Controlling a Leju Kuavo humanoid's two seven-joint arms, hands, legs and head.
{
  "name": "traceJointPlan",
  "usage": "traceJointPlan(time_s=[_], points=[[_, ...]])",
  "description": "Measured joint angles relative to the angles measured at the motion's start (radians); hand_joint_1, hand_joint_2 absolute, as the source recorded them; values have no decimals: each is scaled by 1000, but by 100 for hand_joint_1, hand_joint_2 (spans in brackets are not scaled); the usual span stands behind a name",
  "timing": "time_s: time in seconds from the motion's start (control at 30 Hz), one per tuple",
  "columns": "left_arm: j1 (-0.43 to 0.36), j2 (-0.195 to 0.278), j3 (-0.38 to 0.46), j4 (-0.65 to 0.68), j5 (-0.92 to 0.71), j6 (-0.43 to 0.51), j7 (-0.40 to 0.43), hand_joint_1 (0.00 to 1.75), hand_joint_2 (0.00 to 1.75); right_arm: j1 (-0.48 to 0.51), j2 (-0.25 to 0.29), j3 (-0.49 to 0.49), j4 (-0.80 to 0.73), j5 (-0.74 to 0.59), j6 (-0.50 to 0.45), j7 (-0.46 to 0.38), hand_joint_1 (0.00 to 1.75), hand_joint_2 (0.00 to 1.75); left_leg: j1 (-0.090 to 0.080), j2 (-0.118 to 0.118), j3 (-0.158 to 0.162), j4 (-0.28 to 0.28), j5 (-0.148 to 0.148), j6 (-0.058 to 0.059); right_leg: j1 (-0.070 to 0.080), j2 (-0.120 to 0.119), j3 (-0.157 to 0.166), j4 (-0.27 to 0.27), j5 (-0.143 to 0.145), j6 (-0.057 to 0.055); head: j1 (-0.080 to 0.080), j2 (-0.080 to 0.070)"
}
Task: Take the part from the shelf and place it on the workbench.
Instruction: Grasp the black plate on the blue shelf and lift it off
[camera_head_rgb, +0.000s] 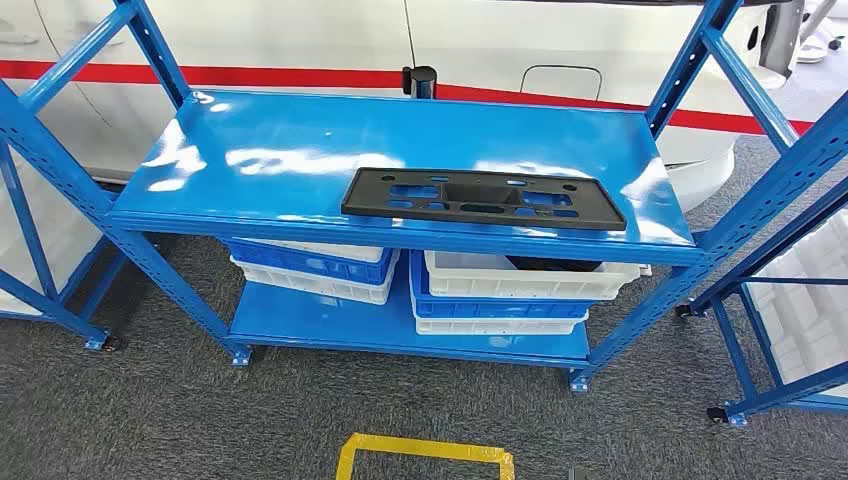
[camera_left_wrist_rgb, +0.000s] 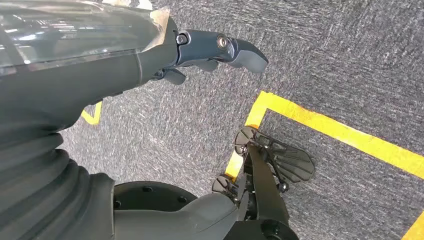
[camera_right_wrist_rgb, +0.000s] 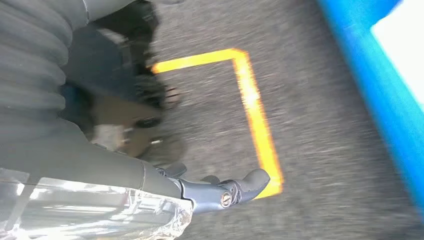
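I am looking down at the shelf (camera_head_rgb: 300, 130), a blue steel rack, and the part (camera_head_rgb: 483, 197) is lying flat on its top board, toward the front edge and a little right of the board's middle. The part is a long black plate with several cut-outs, its long side running along the shelf's front edge. Nothing is touching it.

Under the top board, on the shelf's lower level, blue and white bins (camera_head_rgb: 505, 290) are sitting stacked in two piles, side by side. On the carpet (camera_head_rgb: 150, 420) in front of the shelf, a yellow tape outline (camera_head_rgb: 425, 452) is showing at the bottom of my head view. Behind the shelf a white panel with a red stripe (camera_head_rgb: 300, 76) is running across.

My left hand (camera_left_wrist_rgb: 210, 52) is hanging over the carpet, well away from the shelf, with its fingers loosely apart and nothing in them. My right hand (camera_right_wrist_rgb: 225, 190) is also hanging low above the carpet, near a corner of the yellow tape; that view is blurred, but the fingers that I can see are holding nothing. A blue edge (camera_right_wrist_rgb: 380, 95) of shelving is passing along one side of that view.
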Motion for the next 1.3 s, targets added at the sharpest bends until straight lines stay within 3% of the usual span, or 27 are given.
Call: traceJointPlan(time_s=[0.4, 0.63, 1.0, 1.3], points=[[-12, -8, 62, 10, -3, 21, -19, 0, 175, 76, -27, -151, -355, 133, 59, -57, 0, 175, 0, 0, 0, 0, 0, 0, 0, 0, 0, 0, 0, 0, 0, 0], [-13, -9, 83, 12, -8, 35, -58, 0, 175, 131, -54, -189, -580, 241, 72, -79, 0, 175, 0, 0, 0, 0, 0, 0, 0, 0, 0, 0, 0, 0, 0, 0], [-16, -10, 100, 14, -12, 11, -108, 0, 175, 172, -104, -182, -856, 534, -65, -103, 0, 175, 0, 0, 0, 0, 0, 0, 0, 0, 0, 0, 0, 0, 0, 0], [-17, -14, 112, 18, -18, -13, -130, 0, 175, 173, -122, -151, -978, 841, -171, -95, 0, 175, 0, 0, 0, 0, 0, 0, 0, 0, 0, 0, 0, 0, 0, 0]])
